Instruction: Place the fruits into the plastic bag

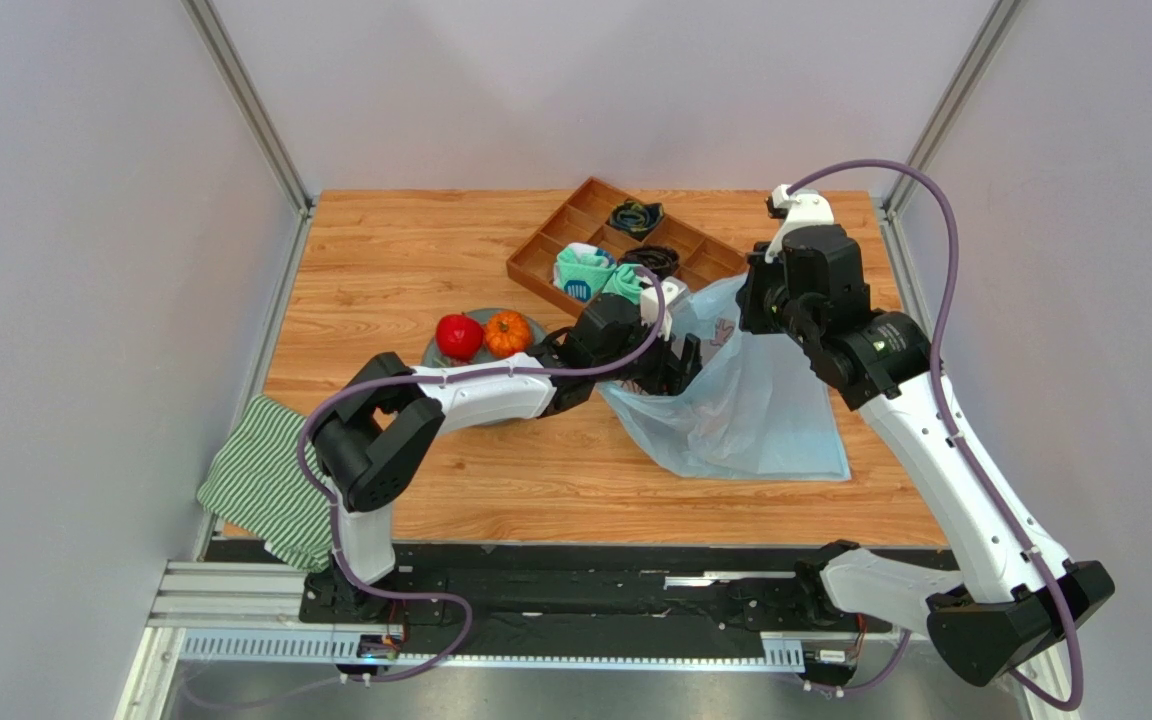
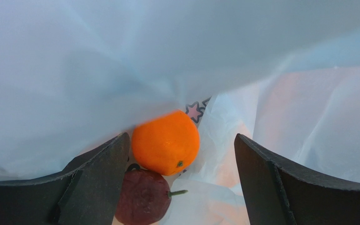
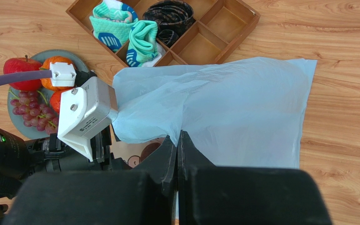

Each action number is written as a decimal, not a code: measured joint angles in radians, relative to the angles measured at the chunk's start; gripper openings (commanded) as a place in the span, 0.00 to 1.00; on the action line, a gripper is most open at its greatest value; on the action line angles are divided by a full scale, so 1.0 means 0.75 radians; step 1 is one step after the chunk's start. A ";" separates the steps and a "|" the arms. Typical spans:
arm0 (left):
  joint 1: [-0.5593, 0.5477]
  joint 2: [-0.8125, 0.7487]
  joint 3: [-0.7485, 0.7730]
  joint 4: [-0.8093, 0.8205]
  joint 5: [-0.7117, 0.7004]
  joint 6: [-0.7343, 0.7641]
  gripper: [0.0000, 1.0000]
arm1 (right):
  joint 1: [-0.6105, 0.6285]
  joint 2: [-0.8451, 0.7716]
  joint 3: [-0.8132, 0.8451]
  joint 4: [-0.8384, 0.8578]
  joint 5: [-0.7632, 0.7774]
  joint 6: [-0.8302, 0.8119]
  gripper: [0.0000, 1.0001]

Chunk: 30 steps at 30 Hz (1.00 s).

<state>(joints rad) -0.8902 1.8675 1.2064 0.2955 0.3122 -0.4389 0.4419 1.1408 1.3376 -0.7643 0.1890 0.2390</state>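
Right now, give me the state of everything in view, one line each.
Bag, edge lifted, mouth open.
Left gripper, open, inside bag.
Right gripper, shut on bag edge.
Orange, in bag, not gripped.
Dark fruit, in bag.
Apple, on plate.
Grapes, on plate.

The plastic bag is lying on the table, right of centre, its mouth facing left. Inside it 2 fruits are sitting: an orange between the left fingers, and a stemmed fruit just beside it, nearer the wrist. The plate, left of the bag, is carrying an apple and grapes. The compartment tray is sitting behind the bag, holding socks.
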 measured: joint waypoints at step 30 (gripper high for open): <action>0.001 -0.598 -0.548 0.310 -0.081 0.209 0.95 | 0.000 0.001 0.000 -0.001 0.026 -0.001 0.00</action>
<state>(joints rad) -0.8898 1.4189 0.7952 0.5278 0.2512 -0.2825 0.4419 1.1412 1.3376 -0.7647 0.2089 0.2382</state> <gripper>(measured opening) 0.939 0.006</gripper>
